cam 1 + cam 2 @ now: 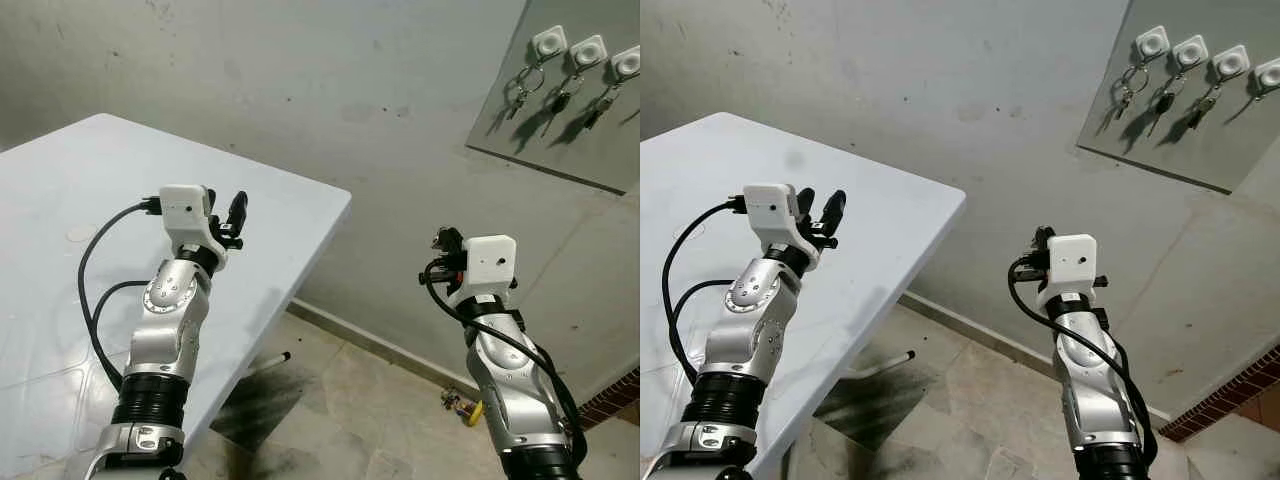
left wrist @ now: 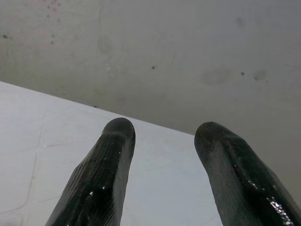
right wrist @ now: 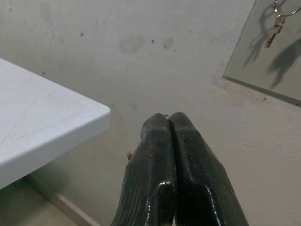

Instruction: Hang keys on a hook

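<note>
Grey board (image 1: 1180, 110), unlabelled white hooks (image 1: 1190, 50), keys (image 1: 1125, 95) hung.

Grey plaster wall (image 1: 330, 90), stained and speckled with dark marks. White table (image 1: 70, 200) at the left, corner jutting toward the wall, casting a dark shadow on the floor. Beige stone-tiled floor (image 1: 370, 400) below, with a pale skirting strip (image 1: 370, 345) along the wall's foot. Patch of red brickwork (image 1: 1230, 395) low at the right. Soft, even light.

white table (image 1: 290, 215) at 9 o'clock | grey panel (image 1: 600, 150) on wall at 1 o'clock | hooks (image 1: 588, 50) with keys (image 1: 524, 88) hung
</note>
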`<state>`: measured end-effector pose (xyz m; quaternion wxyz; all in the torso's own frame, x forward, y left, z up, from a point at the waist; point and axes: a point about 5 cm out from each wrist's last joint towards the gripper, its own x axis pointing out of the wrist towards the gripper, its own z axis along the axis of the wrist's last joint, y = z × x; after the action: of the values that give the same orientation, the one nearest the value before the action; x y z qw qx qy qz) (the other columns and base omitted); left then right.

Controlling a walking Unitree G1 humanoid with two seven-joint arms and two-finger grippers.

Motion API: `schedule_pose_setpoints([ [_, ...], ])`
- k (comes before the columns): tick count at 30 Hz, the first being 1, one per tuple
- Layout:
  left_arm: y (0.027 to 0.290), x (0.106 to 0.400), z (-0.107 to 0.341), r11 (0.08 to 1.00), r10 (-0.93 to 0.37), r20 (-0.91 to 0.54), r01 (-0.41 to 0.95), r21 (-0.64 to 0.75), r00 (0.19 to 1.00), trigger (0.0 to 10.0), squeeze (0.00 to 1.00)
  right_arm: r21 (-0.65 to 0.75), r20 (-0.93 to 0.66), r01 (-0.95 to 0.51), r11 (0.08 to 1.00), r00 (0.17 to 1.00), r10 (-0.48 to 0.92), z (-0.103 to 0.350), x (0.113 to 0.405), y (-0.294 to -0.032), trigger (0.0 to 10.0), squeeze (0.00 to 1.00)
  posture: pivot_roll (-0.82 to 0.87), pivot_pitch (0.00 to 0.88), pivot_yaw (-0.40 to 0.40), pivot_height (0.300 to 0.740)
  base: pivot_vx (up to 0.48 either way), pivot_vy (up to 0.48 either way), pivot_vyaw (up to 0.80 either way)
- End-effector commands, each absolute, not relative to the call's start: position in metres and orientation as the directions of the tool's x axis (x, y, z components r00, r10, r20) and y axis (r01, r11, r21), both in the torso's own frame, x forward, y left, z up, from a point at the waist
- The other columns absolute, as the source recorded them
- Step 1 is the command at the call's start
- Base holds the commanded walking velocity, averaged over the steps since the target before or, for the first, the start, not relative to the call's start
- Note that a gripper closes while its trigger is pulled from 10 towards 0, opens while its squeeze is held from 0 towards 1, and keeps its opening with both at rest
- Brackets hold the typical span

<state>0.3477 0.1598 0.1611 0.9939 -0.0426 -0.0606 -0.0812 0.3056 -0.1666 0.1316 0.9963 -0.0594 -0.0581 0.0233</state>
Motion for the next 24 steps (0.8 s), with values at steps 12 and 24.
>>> schedule_pose_setpoints([
  [12,0.1568,0.3431,0.1590,0.980,-0.171,0.120,0.181,-0.078,0.978,10.0,0.00,-0.122,0.118,-0.036,0.992,0.992,0.050,0.1341,0.2979,-0.1669,10.0,0.00,-0.13,0.000,-0.049,0.740,0.000,-0.120,-0.73],
  [24,0.1589,0.3391,0.1567,0.984,-0.145,0.101,0.154,-0.088,0.984,10.0,0.00,-0.125,0.107,-0.037,0.991,0.993,0.050,0.1349,0.2970,-0.1663,10.0,0.00,-0.12,0.000,-0.063,0.740,0.000,0.000,-0.73],
])
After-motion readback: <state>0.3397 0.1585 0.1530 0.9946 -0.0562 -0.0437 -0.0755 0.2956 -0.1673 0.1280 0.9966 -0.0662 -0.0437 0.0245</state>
